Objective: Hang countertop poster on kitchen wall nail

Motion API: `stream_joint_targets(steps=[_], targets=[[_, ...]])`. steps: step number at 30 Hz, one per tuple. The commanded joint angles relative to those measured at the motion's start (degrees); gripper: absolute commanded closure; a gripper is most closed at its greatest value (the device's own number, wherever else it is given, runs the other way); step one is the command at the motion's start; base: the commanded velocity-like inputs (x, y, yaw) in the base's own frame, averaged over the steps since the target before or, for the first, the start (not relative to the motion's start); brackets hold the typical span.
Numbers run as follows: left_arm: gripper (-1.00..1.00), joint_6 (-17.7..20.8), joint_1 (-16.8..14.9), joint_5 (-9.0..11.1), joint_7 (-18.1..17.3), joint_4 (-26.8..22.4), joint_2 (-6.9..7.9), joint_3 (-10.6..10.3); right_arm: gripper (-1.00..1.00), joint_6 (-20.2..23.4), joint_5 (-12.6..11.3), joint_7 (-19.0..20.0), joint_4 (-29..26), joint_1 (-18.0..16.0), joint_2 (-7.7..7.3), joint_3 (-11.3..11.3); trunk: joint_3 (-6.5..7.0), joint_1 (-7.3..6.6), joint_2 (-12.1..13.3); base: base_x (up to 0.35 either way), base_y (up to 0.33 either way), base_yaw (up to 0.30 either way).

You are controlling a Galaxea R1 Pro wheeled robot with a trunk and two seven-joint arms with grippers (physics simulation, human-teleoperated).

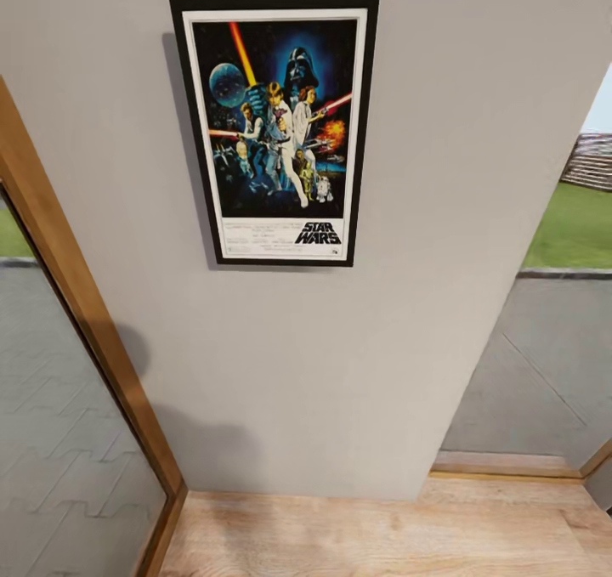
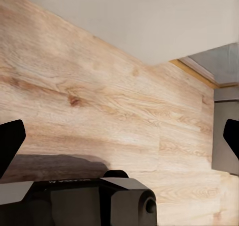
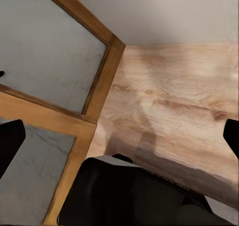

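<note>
Poster (image 1: 274, 131) hangs upright on the grey wall (image 1: 340, 373), well above both my grippers; I judge hanging complete. Left gripper (image 2: 119, 136) and right gripper (image 3: 119, 136) spread wide, empty, pointing at wood floor (image 2: 99, 96).

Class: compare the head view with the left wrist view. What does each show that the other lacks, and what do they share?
Head view alone: the poster flat against the grey wall, with a wooden window frame beside it. Left wrist view alone: the left end effector, its dark fingertips spread apart and holding nothing. Shared: the pale wood floor meeting that wall.
</note>
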Motion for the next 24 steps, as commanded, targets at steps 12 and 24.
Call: stream_joint_targets(steps=[12, 24], targets=[[-1.0, -0.26, -0.06, -0.26, -0.09, 0.18, -0.56, -0.06, -1.0, -0.16, -0.14, -6.94, 0.37, -0.03, 1.56, 0.6, 0.98, 0.04, -0.11, 0.0, 0.0, 0.053], [-1.0, -0.25, -0.06, -0.3, -0.08, 0.2, -1.05, -0.06, -1.0, -0.11, -0.19, -12.51, 1.21, -0.08, 2.63, 0.55, 2.09, 0.04, -0.11, 0.0, 0.0, 0.07]])
